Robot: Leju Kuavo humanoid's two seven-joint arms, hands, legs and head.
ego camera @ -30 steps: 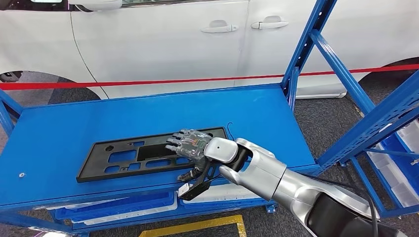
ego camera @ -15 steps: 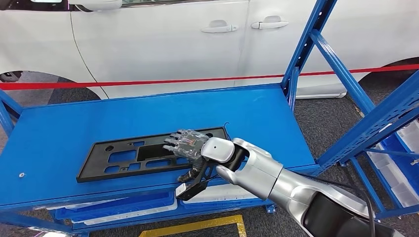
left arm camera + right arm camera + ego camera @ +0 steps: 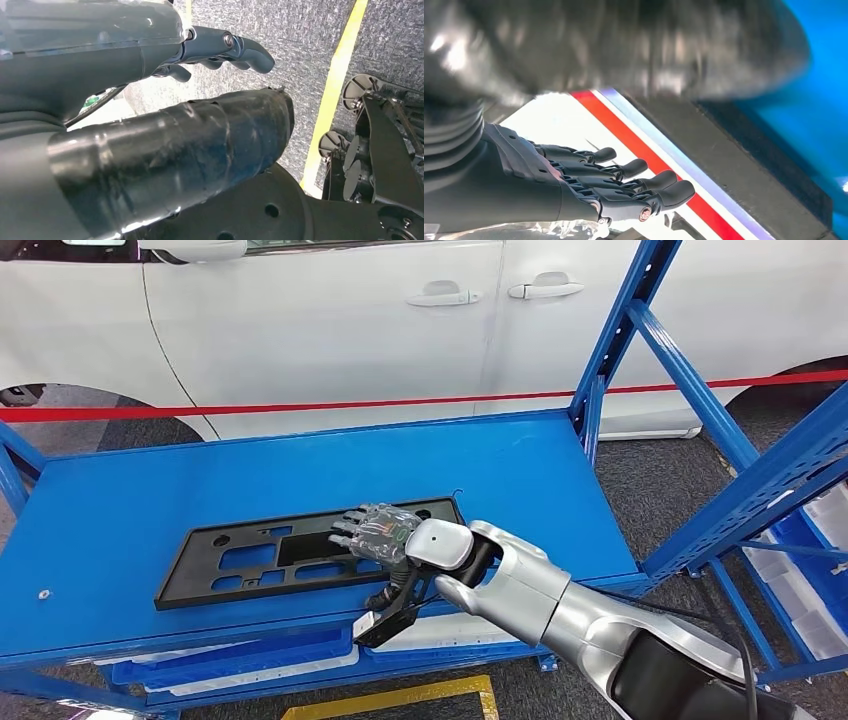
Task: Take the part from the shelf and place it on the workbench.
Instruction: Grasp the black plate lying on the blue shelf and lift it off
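Note:
The part [image 3: 250, 560] is a long flat black panel with several cut-outs, lying near the front edge of the blue shelf [image 3: 300, 470]. My right hand [image 3: 380, 535] is at the panel's right end, its fingers spread over the top face and its thumb below the front edge. In the right wrist view the fingers [image 3: 624, 185] are straight and apart with nothing between them, next to the panel's dark edge [image 3: 744, 165]. My left hand [image 3: 150, 100] hangs over the grey floor and holds nothing, its fingers only slightly curled.
A white car [image 3: 350, 320] stands behind the shelf, with a red barrier tape [image 3: 300, 406] in front of it. Blue rack uprights [image 3: 620, 330] rise at the right, and white bins [image 3: 800, 580] sit low there. A yellow floor line [image 3: 400, 698] runs below the shelf.
My right hand and forearm have shifted slightly to the left along the panel. The panel has not moved.

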